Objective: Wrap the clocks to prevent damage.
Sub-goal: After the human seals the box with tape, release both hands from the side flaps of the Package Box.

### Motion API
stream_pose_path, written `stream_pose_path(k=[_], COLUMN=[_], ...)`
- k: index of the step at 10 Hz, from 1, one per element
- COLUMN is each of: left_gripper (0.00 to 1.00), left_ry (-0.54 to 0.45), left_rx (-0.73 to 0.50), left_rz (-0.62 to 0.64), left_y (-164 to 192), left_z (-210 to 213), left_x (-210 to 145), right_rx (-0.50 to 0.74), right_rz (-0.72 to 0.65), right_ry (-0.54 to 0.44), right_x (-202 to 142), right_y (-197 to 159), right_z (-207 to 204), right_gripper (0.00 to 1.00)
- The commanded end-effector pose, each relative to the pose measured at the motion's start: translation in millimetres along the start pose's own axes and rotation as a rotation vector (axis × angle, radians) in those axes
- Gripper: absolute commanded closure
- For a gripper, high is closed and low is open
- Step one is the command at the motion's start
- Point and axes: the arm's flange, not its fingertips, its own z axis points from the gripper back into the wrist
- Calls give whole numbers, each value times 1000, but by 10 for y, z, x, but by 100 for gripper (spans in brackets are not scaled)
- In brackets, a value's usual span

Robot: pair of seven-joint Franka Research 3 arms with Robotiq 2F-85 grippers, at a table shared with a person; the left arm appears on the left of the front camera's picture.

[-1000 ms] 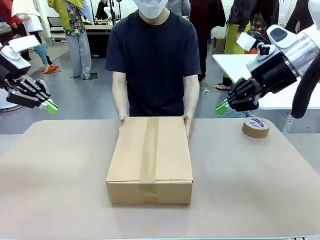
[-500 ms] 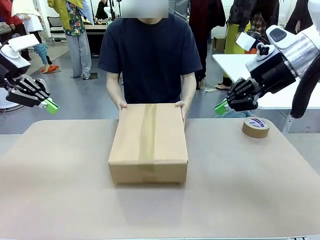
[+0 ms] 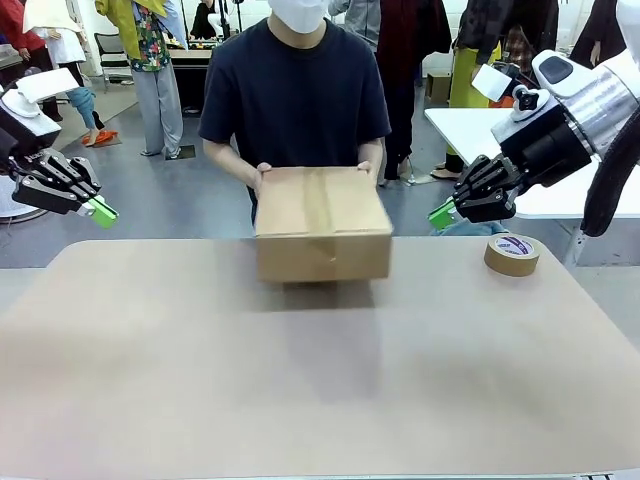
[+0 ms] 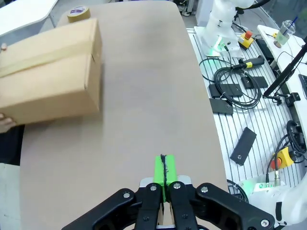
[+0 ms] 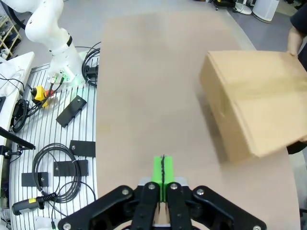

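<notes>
The clocks are out of view. A taped cardboard box (image 3: 322, 223) is held up off the table at its far edge by a person's two hands (image 3: 263, 171). The box (image 4: 48, 76) appears at upper left in the left wrist view, and the box (image 5: 252, 108) at right in the right wrist view. My left gripper (image 3: 103, 213) hangs shut and holding nothing above the table's far left corner; its pads (image 4: 164, 168) press together. At the far right my right gripper (image 3: 443, 214) is raised, shut too and holding nothing, its pads (image 5: 163, 168) touching.
A roll of brown tape (image 3: 511, 254) lies on the tan table (image 3: 320, 380) at the far right, also seen as the tape roll (image 4: 78, 12). Cables and control boxes lie on the slatted bench (image 4: 254, 110) beside the table.
The person has pulled the box away from the table's middle toward themselves and lifted it off the surface. Neither arm has moved.
</notes>
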Motion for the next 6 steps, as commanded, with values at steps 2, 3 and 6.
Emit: stream_pose_path(k=[2, 3, 6], left_gripper=[99, 99, 99], left_ry=[-3, -3, -3], left_rx=[4, 4, 4], left_rz=[-6, -6, -6], left_y=[26, 26, 26], left_z=[5, 5, 5], left_x=[16, 16, 16], right_rx=[-6, -6, -6], right_rz=[-4, -4, -4], right_ry=[17, 17, 17], right_x=[-10, -10, -10], right_y=[-13, -13, -13], right_z=[-16, -16, -16], right_gripper=[99, 99, 99])
